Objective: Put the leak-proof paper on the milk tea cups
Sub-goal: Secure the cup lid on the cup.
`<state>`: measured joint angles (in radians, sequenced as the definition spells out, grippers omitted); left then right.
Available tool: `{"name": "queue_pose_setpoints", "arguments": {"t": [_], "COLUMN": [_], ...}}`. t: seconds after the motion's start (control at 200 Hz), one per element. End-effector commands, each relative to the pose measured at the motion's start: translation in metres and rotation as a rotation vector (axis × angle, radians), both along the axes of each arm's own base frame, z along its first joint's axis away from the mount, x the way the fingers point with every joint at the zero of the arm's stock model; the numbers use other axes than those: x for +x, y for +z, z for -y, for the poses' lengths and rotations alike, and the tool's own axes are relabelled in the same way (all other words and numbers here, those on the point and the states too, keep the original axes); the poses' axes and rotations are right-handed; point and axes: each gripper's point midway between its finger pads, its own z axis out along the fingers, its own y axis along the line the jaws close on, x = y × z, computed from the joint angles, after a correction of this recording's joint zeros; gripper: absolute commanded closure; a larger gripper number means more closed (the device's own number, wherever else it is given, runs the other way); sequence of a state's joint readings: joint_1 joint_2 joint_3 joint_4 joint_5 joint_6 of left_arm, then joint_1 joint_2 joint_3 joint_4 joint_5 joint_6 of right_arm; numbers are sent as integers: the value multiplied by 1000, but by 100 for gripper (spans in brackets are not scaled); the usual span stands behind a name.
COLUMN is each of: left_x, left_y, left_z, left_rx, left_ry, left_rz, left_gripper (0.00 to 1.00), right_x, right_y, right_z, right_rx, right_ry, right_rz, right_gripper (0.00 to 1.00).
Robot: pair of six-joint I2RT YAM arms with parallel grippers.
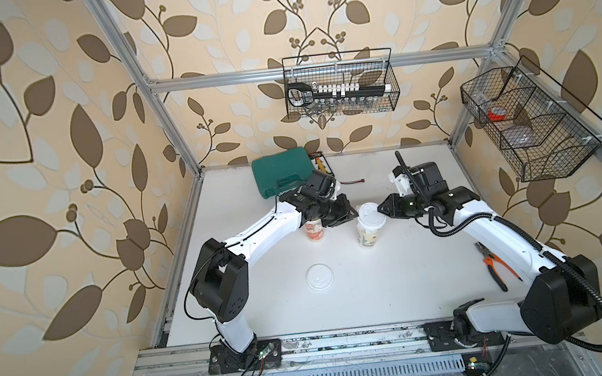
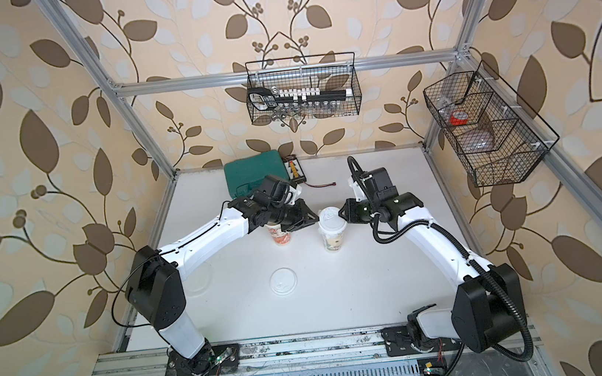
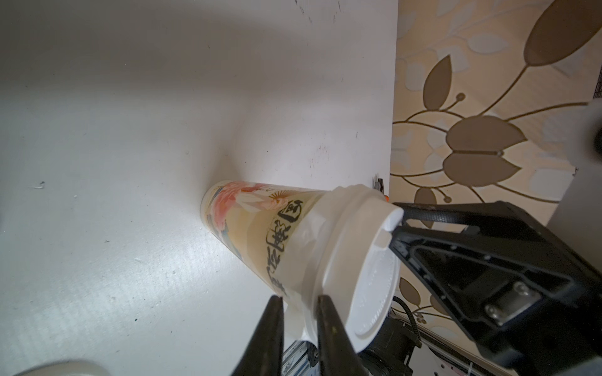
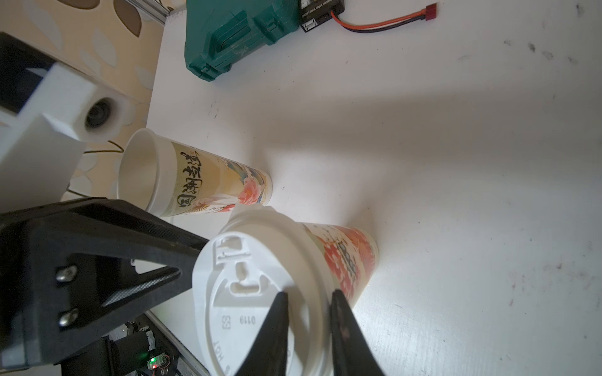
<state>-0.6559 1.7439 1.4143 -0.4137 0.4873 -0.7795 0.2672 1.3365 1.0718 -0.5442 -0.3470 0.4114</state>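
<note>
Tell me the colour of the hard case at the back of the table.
Dark teal-green; the case shows best in the right wrist view.

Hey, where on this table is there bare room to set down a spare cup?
Widest bare patch: front, between the loose lid and the pliers. A smaller one lies at the back, right of the red wire. Crowded: the middle, where the left claw and right claw meet at the lidded cup beside the open cup.
</note>
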Motion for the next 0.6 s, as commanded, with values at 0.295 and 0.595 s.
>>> {"name": "queue_pose_setpoints", "arguments": {"t": [0.295, 0.595], "left_x": [-26, -31], "left_y": [-73, -80], "left_z": [-17, -21], "left_rx": [222, 246], "left_ry": [-13, -13], "left_rz": [-126, -138], "left_gripper": [80, 81], "right_x": [-21, -22], "right_y": [-39, -40], "right_z": [4, 5], "right_rx": [-40, -40], "right_ry": [-2, -3], "right_rz": [-139, -137], "right_gripper": [77, 77]}}
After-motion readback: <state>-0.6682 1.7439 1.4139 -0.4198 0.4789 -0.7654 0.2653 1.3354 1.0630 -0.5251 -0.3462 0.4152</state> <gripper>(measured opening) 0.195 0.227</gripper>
